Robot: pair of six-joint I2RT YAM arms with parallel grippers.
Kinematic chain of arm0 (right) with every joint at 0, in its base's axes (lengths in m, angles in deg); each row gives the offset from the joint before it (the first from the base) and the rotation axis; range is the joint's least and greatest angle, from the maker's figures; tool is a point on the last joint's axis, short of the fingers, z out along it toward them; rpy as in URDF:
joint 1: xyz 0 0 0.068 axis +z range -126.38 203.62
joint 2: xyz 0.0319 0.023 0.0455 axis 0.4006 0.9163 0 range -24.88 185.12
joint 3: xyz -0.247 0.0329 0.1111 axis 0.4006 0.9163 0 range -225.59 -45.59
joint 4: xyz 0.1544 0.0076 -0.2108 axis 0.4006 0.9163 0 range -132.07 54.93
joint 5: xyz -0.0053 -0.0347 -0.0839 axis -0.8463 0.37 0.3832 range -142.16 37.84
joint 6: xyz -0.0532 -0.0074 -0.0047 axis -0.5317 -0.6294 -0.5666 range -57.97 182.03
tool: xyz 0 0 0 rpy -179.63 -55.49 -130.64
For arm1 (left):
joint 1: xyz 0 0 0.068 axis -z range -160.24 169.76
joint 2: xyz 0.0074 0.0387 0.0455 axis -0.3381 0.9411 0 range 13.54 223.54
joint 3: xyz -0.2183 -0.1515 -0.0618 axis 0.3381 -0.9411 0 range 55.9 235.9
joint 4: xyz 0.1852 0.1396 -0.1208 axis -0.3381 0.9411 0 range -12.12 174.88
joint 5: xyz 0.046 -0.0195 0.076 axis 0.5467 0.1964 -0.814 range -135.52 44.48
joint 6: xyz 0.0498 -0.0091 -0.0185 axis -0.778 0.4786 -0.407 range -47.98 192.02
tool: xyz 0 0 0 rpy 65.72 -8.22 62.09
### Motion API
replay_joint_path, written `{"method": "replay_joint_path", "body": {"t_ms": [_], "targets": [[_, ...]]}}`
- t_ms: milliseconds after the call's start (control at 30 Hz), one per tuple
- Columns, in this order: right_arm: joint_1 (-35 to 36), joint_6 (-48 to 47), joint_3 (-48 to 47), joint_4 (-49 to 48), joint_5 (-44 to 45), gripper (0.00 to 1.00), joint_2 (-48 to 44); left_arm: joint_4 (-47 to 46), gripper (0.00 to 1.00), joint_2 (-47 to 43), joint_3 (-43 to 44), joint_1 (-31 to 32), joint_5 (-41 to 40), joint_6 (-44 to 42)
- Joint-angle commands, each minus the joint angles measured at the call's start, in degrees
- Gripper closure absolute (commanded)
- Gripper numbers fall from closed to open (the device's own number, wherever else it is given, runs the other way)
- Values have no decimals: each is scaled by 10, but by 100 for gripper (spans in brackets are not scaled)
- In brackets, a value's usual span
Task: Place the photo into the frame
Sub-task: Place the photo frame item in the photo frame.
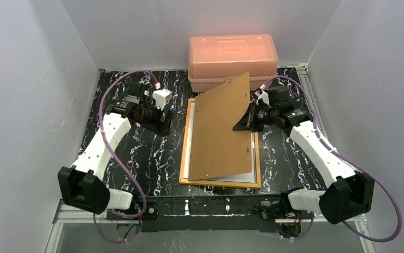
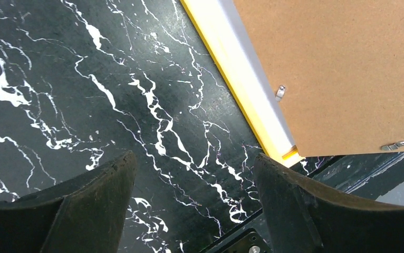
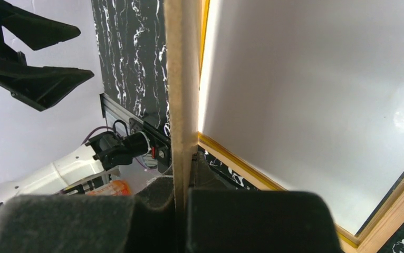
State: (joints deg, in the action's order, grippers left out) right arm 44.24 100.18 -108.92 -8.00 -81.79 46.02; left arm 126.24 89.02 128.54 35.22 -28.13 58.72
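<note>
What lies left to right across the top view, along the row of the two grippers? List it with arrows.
left gripper → frame (its left border) → board → right gripper, clamped on the board's right edge.

The frame [image 1: 221,184] lies flat on the desk [image 1: 152,158]. The box [image 1: 231,55] sits behind it. The board [image 1: 223,126] leans up over the frame.

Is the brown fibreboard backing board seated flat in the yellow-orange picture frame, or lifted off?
Lifted: the brown fibreboard backing board tilts above the yellow-orange picture frame, its right edge pinched by the right gripper.
</note>
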Motion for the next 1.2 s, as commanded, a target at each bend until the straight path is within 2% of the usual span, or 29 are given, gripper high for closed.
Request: {"method": "replay_joint_path", "body": {"t_ms": [0, 167, 367, 533, 1033, 1167], "targets": [[-11, -9, 15, -94, -42, 99, -3, -22, 21, 27, -12, -5, 23, 1], [-18, 3, 45, -142, -60, 99, 6, -41, 24, 54, -25, -5, 19, -6], [-23, 17, 66, -182, -74, 99, 17, -78, 36, 85, -46, -5, 19, -15], [-33, 17, 79, -199, -88, 99, 25, -84, 45, 122, -31, -6, 43, 19], [-45, 25, 129, -239, -114, 99, 33, -110, 43, 124, -49, -6, 41, 43], [-47, 19, 125, -242, -119, 99, 43, -113, 47, 133, -44, -6, 35, 48]]}}
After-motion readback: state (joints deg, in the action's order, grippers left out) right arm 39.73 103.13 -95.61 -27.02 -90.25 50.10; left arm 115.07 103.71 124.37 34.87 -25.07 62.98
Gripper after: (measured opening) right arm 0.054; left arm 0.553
